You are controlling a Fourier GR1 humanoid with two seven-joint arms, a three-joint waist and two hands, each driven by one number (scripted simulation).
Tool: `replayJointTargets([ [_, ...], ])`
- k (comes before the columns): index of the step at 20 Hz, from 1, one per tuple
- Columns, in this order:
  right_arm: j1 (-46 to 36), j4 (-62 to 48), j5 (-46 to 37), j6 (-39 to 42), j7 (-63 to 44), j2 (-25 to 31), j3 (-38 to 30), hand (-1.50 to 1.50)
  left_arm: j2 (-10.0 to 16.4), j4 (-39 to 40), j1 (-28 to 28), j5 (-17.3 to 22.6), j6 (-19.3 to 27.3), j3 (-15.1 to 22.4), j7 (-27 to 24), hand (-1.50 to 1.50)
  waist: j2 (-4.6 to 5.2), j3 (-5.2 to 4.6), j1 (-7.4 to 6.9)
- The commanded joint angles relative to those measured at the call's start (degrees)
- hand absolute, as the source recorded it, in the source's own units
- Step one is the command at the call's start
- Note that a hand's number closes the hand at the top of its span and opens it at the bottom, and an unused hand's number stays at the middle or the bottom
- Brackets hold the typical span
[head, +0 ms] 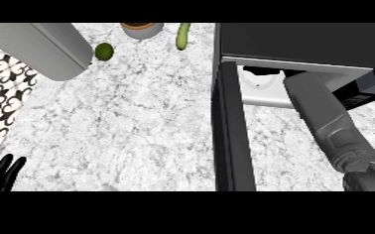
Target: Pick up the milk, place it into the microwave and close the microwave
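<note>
The left hand [10, 172] rested at the lower left edge of the view. Its fingers [16, 164] were straight and pointing up, spread a little, holding nothing and touching nothing that could be seen.

The right forearm [326, 119] came in from the lower right corner and ran up and leftward into the mouth of the microwave [293, 42]. The right hand itself lay past the opening, hidden under the microwave's dark top, so whether it was open or closed round anything could not be told.

The microwave door [233, 129] stood open. It was swung out toward the viewer and seen edge-on as a long dark slab just left of the forearm.

Between the door and the forearm's tip, a white shape [258, 83] showed inside the cavity, close beside the forearm's end. It was the microwave's white floor and turntable. No carton stood out on the open worktop [139, 119].

Along the far edge of the worktop, well apart from both arms, were a round green fruit [104, 51], a cucumber [182, 35] lying lengthwise away from the viewer, and a potted plant [141, 29]. A large grey object [44, 49] sat at the upper left.
</note>
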State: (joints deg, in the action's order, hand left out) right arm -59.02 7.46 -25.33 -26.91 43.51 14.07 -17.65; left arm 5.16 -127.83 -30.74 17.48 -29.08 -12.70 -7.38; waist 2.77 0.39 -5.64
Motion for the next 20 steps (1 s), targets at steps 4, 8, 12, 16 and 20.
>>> replayJointTargets([
  [4,2.2,0.2,4.8,11.9,5.8,-0.7,-4.0,-1.5,-1.7,0.7,2.8,-3.2,0.3,5.1,1.7,-1.5,-1.16,-0.17,2.54],
  [8,4.7,-0.2,7.4,17.0,7.5,0.1,-6.2,-1.5,-3.5,-2.0,0.5,-5.5,-0.8,9.3,2.0,-1.5,-1.41,-0.18,2.43],
  [12,8.6,-0.9,10.1,23.5,9.0,0.3,-8.4,-1.5,-5.1,-2.0,1.4,-7.1,-0.2,14.0,3.8,1.5,-1.73,-0.19,3.26],
  [16,9.2,-0.2,10.8,31.6,8.4,-1.5,-7.7,-1.5,-5.1,-5.6,3.6,-7.9,2.7,17.6,11.2,1.5,-2.5,-0.28,4.92],
  [20,16.9,0.8,11.0,34.1,14.1,-3.1,-6.9,-1.5,-5.1,0.4,7.1,-10.8,5.9,21.2,9.2,1.5,-2.61,-0.34,5.67],
])
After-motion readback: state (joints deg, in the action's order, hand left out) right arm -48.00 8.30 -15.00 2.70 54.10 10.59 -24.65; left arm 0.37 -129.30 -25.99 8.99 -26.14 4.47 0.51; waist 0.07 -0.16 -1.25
